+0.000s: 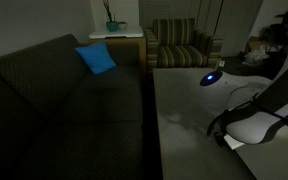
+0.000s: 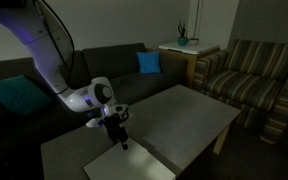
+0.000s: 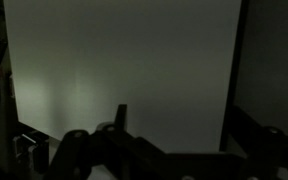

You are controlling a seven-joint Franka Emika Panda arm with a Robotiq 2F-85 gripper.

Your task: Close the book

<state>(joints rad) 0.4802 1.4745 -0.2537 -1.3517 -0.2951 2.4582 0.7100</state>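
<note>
Book: the book [image 2: 134, 166] lies flat and pale at the near left end of the table [image 2: 189, 110]; in the wrist view its plain surface fills the frame, and I can make out no raised cover
Gripper: the gripper [image 2: 118, 138] points down at the book's far edge, touching or just above, cannot tell which
Jaws: too dark to tell wide from narrow
Step in hand: probably finding the free cover edge; slip 1 finger under, swing it over the spine, press lightly so the thin book stays put
Edges: book sits at the table's near edge; a push that way risks a fall
Open room: bare tabletop to the right; sofa [image 2: 104, 65] beyond the far side, well apart
</note>
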